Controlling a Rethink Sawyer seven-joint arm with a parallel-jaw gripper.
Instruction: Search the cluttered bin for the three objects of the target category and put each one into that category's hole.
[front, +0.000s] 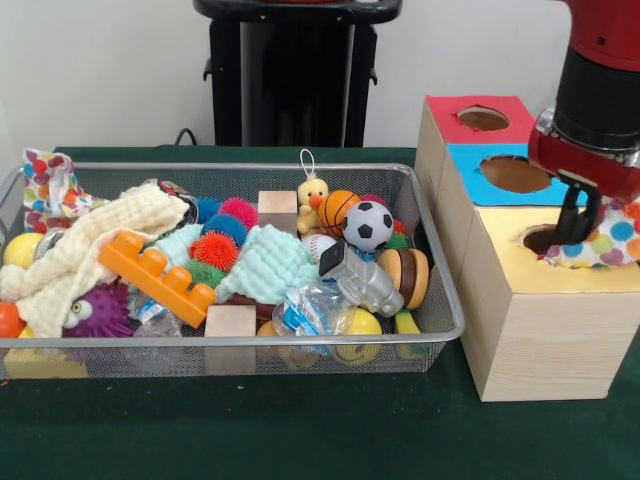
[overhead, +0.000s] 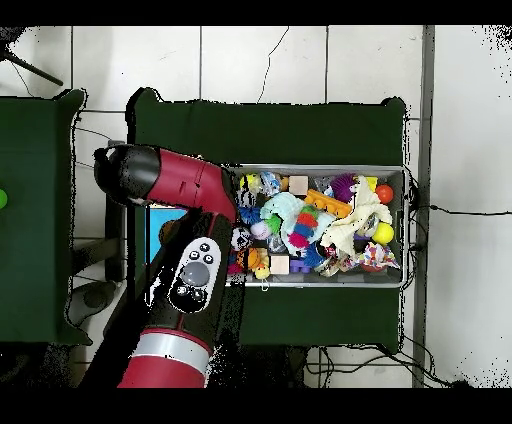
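- A dark green cloth (front: 300, 430) covers the table, with a pale wall behind and the robot's black pedestal (front: 295, 75) standing at the far side.
- The bin (front: 440, 300), silver wire mesh with a thick rim, sits on the left in the front view and is heaped with toys and cloths.
- Among the clutter: a cream waffle cloth (front: 85, 250), a mint-green waffle cloth (front: 268, 262), an orange building block (front: 155, 275), a little yellow duck (front: 313, 195), a soccer ball (front: 368, 225) and a small basketball (front: 336, 210).
- One polka-dot fabric piece (front: 50, 185) hangs over the bin's far left corner.
- To the right of the bin stand the pale wood boxes (front: 545, 340), with red, blue and yellow tops in a row.
- The gripper (front: 578, 215) is right at the yellow-surrounded hole (front: 545, 240), its dark fingers closed against another polka-dot fabric piece (front: 605, 243), which drapes across the hole's right edge and the yellow surround.
- From overhead, the red arm (overhead: 185, 240) reaches over the boxes and hides them almost entirely; the bin (overhead: 320, 168) lies just to its right.
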